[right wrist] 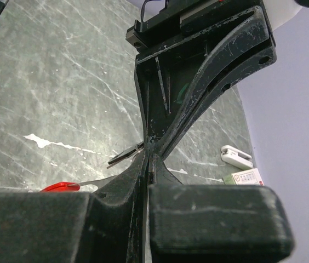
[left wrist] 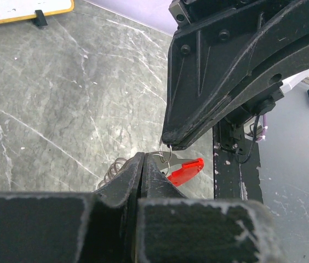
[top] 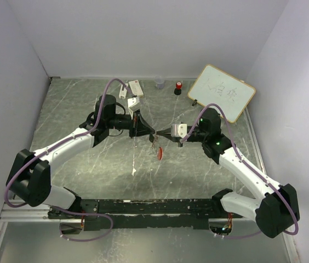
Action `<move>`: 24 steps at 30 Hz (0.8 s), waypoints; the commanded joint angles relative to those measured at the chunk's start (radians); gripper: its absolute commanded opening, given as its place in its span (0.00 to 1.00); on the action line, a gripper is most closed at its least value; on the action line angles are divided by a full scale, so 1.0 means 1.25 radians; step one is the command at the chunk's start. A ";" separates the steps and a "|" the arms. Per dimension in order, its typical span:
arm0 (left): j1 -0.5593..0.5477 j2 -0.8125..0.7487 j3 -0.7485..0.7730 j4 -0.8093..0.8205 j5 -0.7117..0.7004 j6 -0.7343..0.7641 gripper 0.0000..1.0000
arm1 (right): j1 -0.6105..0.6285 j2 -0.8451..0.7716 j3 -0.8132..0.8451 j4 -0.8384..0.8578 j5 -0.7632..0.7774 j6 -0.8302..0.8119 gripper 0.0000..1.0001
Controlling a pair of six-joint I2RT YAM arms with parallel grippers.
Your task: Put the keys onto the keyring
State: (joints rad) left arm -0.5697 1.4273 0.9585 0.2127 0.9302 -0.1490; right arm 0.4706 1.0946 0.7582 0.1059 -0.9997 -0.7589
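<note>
The left tool [top: 149,132] and right tool [top: 164,134], two in all, meet tip to tip above the centre of the desk [top: 89,104]. Both are closed, the left one pinching a black key and the right one the silver loop [left wrist: 164,155] of the one keyring [top: 160,153]. Its red piece hangs just below the tips. The keys are too small to count. One whiteboard [top: 222,92] and one red-topped cylinder [top: 178,87] stand at the far edge.

Grey-green marble pattern with white veins on the table [top: 78,109]; bright red plastic with a silver loop on the keyring [left wrist: 184,171]; black on the left end effector [top: 149,132] and the right end effector [top: 162,133]; white face, yellow-brown frame on the whiteboard [top: 222,92]
</note>
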 commanded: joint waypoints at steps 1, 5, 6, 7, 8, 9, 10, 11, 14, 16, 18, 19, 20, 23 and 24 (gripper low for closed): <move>-0.007 0.002 0.020 0.004 -0.019 0.014 0.07 | -0.003 -0.019 -0.005 0.033 -0.009 0.007 0.00; -0.008 0.001 0.020 -0.004 -0.027 0.018 0.07 | -0.003 -0.018 -0.005 0.033 -0.008 0.007 0.00; -0.007 0.000 0.021 -0.004 -0.029 0.019 0.07 | -0.003 -0.019 -0.004 0.034 -0.008 0.007 0.00; -0.008 0.000 0.021 -0.006 -0.032 0.021 0.07 | -0.003 -0.019 -0.005 0.037 -0.007 0.009 0.00; -0.009 -0.001 0.022 -0.012 -0.037 0.025 0.07 | -0.003 -0.019 -0.005 0.039 -0.007 0.011 0.00; -0.010 -0.002 0.023 -0.016 -0.043 0.028 0.07 | -0.003 -0.019 -0.007 0.041 -0.005 0.013 0.00; -0.011 -0.002 0.024 -0.020 -0.047 0.032 0.07 | -0.003 -0.019 -0.007 0.043 -0.004 0.015 0.00; -0.013 -0.002 0.024 -0.022 -0.049 0.034 0.07 | -0.004 -0.019 -0.006 0.044 -0.004 0.016 0.00; -0.016 -0.006 0.021 -0.023 -0.058 0.039 0.07 | -0.003 -0.019 -0.007 0.048 -0.001 0.019 0.00; -0.020 -0.008 0.021 -0.029 -0.071 0.046 0.07 | -0.003 -0.020 -0.008 0.055 0.001 0.024 0.00; -0.023 -0.008 0.024 -0.041 -0.080 0.055 0.07 | -0.003 -0.021 -0.011 0.062 0.003 0.029 0.00; -0.024 -0.009 0.024 -0.041 -0.079 0.057 0.07 | -0.003 -0.021 -0.012 0.062 0.003 0.029 0.00; -0.025 -0.010 0.023 -0.039 -0.080 0.055 0.07 | -0.003 -0.020 -0.011 0.060 0.003 0.028 0.00; -0.025 -0.012 0.022 -0.040 -0.085 0.055 0.07 | -0.003 -0.019 -0.008 0.054 0.002 0.025 0.00; -0.025 -0.012 0.022 -0.042 -0.087 0.056 0.07 | -0.003 -0.020 -0.009 0.056 0.003 0.027 0.00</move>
State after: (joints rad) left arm -0.5949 1.4273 0.9585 0.1726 0.8436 -0.1001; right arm 0.4706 1.0924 0.7547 0.1368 -0.9974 -0.7326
